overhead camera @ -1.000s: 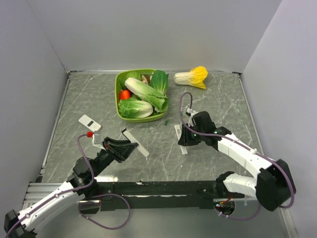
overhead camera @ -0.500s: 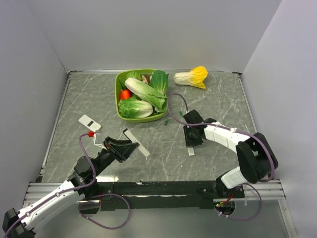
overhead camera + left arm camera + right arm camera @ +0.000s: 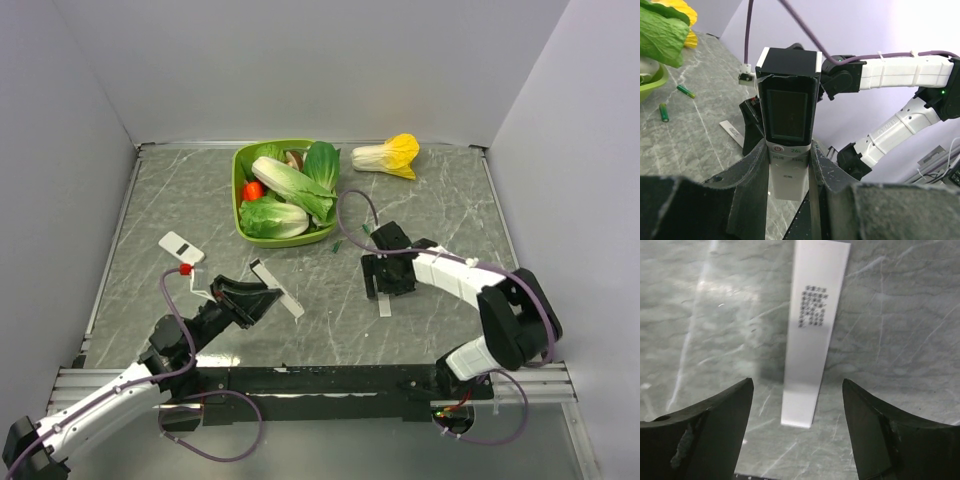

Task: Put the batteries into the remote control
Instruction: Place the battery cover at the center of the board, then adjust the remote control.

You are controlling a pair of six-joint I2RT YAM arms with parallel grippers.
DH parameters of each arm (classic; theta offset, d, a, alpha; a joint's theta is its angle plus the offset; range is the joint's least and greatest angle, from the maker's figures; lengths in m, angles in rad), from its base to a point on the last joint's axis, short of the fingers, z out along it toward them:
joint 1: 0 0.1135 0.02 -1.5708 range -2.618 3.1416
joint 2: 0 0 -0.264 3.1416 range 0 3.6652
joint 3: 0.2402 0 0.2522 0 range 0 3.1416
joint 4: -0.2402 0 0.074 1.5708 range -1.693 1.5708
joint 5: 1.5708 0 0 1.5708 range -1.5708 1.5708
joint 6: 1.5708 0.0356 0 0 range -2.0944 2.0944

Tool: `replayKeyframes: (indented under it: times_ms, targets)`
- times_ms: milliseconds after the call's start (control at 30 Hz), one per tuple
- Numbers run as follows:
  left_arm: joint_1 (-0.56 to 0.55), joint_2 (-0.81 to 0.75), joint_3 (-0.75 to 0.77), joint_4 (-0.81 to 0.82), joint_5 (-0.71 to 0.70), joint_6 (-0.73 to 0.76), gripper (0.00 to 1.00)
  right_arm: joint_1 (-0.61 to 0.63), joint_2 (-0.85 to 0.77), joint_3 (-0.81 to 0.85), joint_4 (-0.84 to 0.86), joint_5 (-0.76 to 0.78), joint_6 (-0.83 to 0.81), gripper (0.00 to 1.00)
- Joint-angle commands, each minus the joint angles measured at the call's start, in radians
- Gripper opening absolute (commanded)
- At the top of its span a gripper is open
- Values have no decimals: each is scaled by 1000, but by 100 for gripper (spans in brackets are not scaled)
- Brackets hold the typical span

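Note:
My left gripper (image 3: pixel 258 297) is shut on the remote control (image 3: pixel 280 292), a white bar with a black section, and holds it above the table. The left wrist view shows the remote (image 3: pixel 788 107) clamped between the fingers (image 3: pixel 752 170), black end pointing away. Two small green batteries (image 3: pixel 685 91) (image 3: pixel 663 112) lie on the table near the green bowl, also seen from above (image 3: pixel 338 245). My right gripper (image 3: pixel 386 283) is open and empty. It hovers over a flat white printed strip (image 3: pixel 813 335) lying on the table, which also shows from above (image 3: pixel 384 304).
A green bowl (image 3: pixel 240 225) of leafy vegetables stands at the back centre. A yellow-white cabbage (image 3: pixel 388 155) lies to its right. A white rectangular device (image 3: pixel 181 247) with a small black window lies at the left. Grey walls enclose the table.
My right arm has swung in and its wrist has turned. The white strip has shifted slightly right and now lies flat under the open jaws. My left arm has barely moved.

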Motion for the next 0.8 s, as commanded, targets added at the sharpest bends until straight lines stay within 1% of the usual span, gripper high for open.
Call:
replayKeyframes:
  times_ms: [0, 33, 67, 100, 133, 167, 200, 267, 300, 333, 433, 533, 600, 767]
  targets:
    - [4, 22, -98, 114, 65, 26, 1, 16, -201, -28, 50, -127, -78, 82]
    - [4, 25, -99, 123, 74, 29, 1, 18, -291, -40, 75, -177, -97, 84]
    - [4, 31, -101, 146, 87, 30, 1, 21, -336, -54, 102, -240, -108, 85]
    - [4, 34, -99, 157, 97, 35, 1, 24, -380, -81, 170, -355, -127, 86]
    - [4, 38, -98, 169, 104, 39, 1, 25, -461, -97, 207, -430, -135, 89]
    - [4, 48, -97, 186, 123, 42, 1, 29, -498, -112, 254, -498, -135, 90]
    - [4, 54, -88, 192, 134, 50, 1, 35, -555, -140, 346, -638, -117, 91]
    - [4, 77, -79, 209, 156, 56, 1, 39, -590, -167, 463, -759, -82, 96]
    - [4, 84, -70, 230, 177, 62, 1, 65, -603, -186, 554, -817, -54, 98]
    - [4, 95, -61, 240, 189, 64, 1, 85, -604, -189, 601, -869, -46, 99]
    - [4, 135, -36, 278, 231, 70, 1, 177, -588, -187, 710, -916, -42, 99]
    - [4, 178, -27, 319, 268, 72, 1, 238, -552, -180, 794, -934, -25, 99]
    - [4, 201, 0, 344, 286, 70, 1, 256, -525, -169, 807, -930, -26, 99]
    - [5, 226, 14, 406, 309, 67, 1, 311, -477, -151, 819, -908, -40, 99]
